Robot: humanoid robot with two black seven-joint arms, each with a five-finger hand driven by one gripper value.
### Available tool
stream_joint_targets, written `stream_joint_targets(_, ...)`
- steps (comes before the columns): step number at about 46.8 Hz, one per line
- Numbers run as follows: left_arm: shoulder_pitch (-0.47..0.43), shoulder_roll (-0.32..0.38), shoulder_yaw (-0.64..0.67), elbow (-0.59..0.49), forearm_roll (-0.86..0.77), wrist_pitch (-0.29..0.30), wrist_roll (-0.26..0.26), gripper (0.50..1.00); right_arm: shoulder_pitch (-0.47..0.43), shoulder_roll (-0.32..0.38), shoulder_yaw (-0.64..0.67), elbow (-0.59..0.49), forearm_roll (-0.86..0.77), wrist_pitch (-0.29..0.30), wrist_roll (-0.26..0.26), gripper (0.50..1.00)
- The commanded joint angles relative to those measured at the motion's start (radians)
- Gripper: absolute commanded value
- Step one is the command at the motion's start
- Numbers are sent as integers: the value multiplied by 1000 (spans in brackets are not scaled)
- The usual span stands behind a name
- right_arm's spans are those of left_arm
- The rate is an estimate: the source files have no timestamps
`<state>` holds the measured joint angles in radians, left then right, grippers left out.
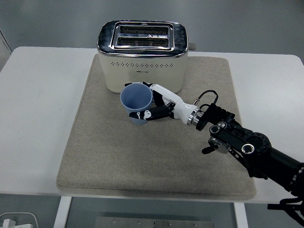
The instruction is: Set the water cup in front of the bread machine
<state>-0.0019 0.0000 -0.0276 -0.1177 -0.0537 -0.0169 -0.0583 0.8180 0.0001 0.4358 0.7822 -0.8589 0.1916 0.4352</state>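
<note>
My right hand (pixel 159 105) grips a blue water cup (pixel 137 103) on a beige felt mat (pixel 95 142), directly in front of a cream-and-chrome toaster (pixel 143 53). My fingers are curled around the cup's right side: the thumb (pixel 145 115) presses low on the near wall, and the other white fingers wrap round the far side, next to the toaster's front panel. The cup is upright with its open mouth facing up, and it looks empty inside. I cannot tell whether its base is resting on the mat or is just above it.

The cup sits near the middle of the toaster's front face, close beside it, at the far end of the mat. The toaster stands at the mat's far edge, its 2 slots (pixel 143 35) running left to right across the chrome top, with a row of small vent holes along the cream front.

My right arm (pixel 247 147) comes in from the lower right corner, its black forearm crossing the mat's right half to the white wrist. A thin black cable (pixel 205 95) loops above the wrist joint.

The mat covers the centre of a white table (pixel 38 95).
</note>
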Motion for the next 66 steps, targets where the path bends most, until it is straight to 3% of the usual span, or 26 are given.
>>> stream_joint_targets(1, 0, 0, 0, 0, 0, 0, 0, 1000, 0, 0, -2, 0, 1, 5, -13, 924)
stream_joint_targets(17, -1, 0, 0, 1, 0, 0, 0, 1000, 0, 0, 1, 2, 9, 20, -32, 926)
stream_joint_targets(30, -1, 0, 0, 0, 0, 0, 0, 1000, 1, 0, 18, 2, 11, 78, -30, 928)
stream_joint_targets(47, 0, 0, 0, 1, 0, 0, 0, 1000, 4, -31, 41, 0, 11, 85, -30, 930)
stream_joint_targets(66, 0, 0, 0, 1, 0, 0, 0, 1000, 4, -101, 84, 2, 12, 189, -19, 930)
